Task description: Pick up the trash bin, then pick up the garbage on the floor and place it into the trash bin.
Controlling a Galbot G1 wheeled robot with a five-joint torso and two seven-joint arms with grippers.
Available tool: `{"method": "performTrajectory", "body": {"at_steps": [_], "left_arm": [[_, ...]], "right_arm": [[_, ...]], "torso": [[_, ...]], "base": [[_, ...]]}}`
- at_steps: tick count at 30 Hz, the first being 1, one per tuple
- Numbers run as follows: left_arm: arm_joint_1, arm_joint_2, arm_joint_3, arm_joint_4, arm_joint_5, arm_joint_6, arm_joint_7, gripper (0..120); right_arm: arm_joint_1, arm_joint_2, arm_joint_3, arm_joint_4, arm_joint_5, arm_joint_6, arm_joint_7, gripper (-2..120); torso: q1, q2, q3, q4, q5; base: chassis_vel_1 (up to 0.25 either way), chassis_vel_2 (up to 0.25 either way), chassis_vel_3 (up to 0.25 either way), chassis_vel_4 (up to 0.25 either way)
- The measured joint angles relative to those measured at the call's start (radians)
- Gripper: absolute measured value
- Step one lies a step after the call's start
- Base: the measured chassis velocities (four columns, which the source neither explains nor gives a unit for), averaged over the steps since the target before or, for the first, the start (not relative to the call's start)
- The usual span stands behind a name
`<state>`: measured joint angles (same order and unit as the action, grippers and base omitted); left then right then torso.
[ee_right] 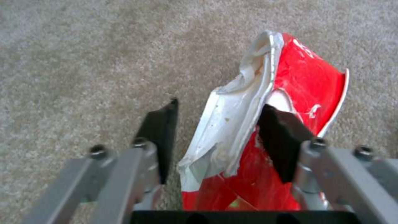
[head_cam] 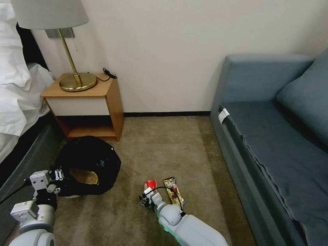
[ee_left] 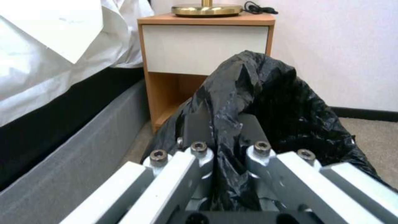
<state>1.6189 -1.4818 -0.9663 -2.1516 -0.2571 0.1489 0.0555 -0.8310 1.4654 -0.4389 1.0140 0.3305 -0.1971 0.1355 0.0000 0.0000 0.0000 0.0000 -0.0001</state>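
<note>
The trash bin (head_cam: pixel 89 160), wrapped in its crinkly black bag (ee_left: pixel 286 102), leans with its mouth toward me on the carpet in front of the nightstand. A tan crumpled scrap (head_cam: pixel 84 176) lies inside it. My left gripper (head_cam: pixel 58 175) is at the bin's near left rim, shut on a fold of the black bag (ee_left: pixel 226 124). Of the garbage, a red-white wrapper (head_cam: pixel 150 184) and a brown-gold snack wrapper (head_cam: pixel 173 192) lie side by side on the carpet. My right gripper (ee_right: pixel 219 124) is down at the red-white wrapper (ee_right: pixel 298 71), open, with a finger on each side of it.
A wooden nightstand (head_cam: pixel 87 102) with a brass lamp (head_cam: pixel 77 80) stands against the wall behind the bin. The bed (head_cam: pixel 17 102) runs along the left, and a blue sofa (head_cam: pixel 273 136) fills the right. Open carpet (head_cam: pixel 164 147) lies between them.
</note>
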Motion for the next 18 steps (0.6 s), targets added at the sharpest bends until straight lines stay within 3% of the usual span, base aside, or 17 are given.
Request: {"method": "performTrajectory", "body": {"at_steps": [2, 4, 12, 18], "left_arm": [[0.000, 0.000, 0.000, -0.001, 0.000, 0.000, 0.000, 4], [0.002, -0.001, 0.001, -0.007, 0.000, 0.000, 0.002, 4], [0.007, -0.001, -0.001, -0.007, 0.001, -0.005, 0.004, 4], [0.013, -0.001, -0.001, -0.006, 0.000, -0.019, 0.006, 4]], "right_arm": [[0.000, 0.001, 0.001, -0.002, -0.003, 0.002, -0.001, 42], [-0.003, 0.006, 0.010, -0.008, -0.014, 0.009, -0.003, 28], [-0.004, 0.010, 0.025, -0.011, -0.021, 0.019, -0.007, 1], [-0.009, 0.010, 0.033, -0.012, -0.027, 0.031, -0.010, 0]], "torso": [[0.000, 0.000, 0.000, 0.0000, 0.0000], [0.000, 0.000, 0.000, 0.0000, 0.0000], [0.000, 0.000, 0.000, 0.0000, 0.0000], [0.000, 0.000, 0.000, 0.0000, 0.0000]], "base": [[0.000, 0.000, 0.000, 0.000], [0.000, 0.000, 0.000, 0.000], [0.000, 0.000, 0.000, 0.000], [0.000, 0.000, 0.000, 0.000]]}}
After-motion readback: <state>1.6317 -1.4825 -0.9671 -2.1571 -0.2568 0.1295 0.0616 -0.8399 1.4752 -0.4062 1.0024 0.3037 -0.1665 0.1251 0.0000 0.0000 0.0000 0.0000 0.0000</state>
